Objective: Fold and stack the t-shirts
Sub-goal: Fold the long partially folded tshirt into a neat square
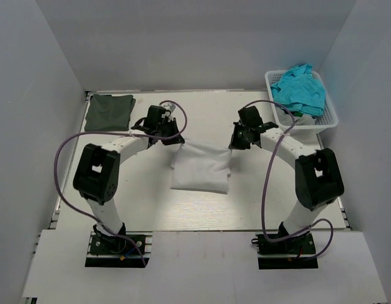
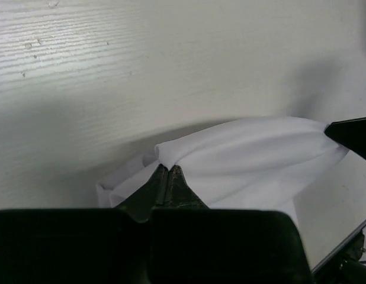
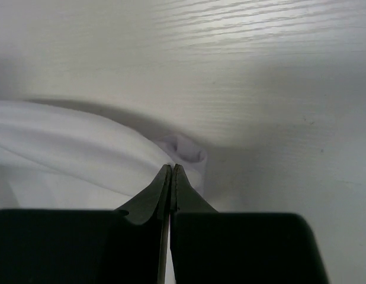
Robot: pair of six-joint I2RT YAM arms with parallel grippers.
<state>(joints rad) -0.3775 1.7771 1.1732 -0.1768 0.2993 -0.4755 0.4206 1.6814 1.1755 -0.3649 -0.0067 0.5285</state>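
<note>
Jaws both tight on white t-shirt, far edge crosswise.

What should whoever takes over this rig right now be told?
The left gripper has its fingers shut on the far left corner of the white shirt.
The right gripper is shut on its far right corner.
The green shirt lies folded at the far left.
Done: green shirt folded, white shirt partly.
Left: finish folding the white shirt, then stack the two.

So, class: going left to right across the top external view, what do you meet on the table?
First the dark olive-green t-shirt, left gripper, white t-shirt, right gripper, white basket holding teal cloth.
</note>
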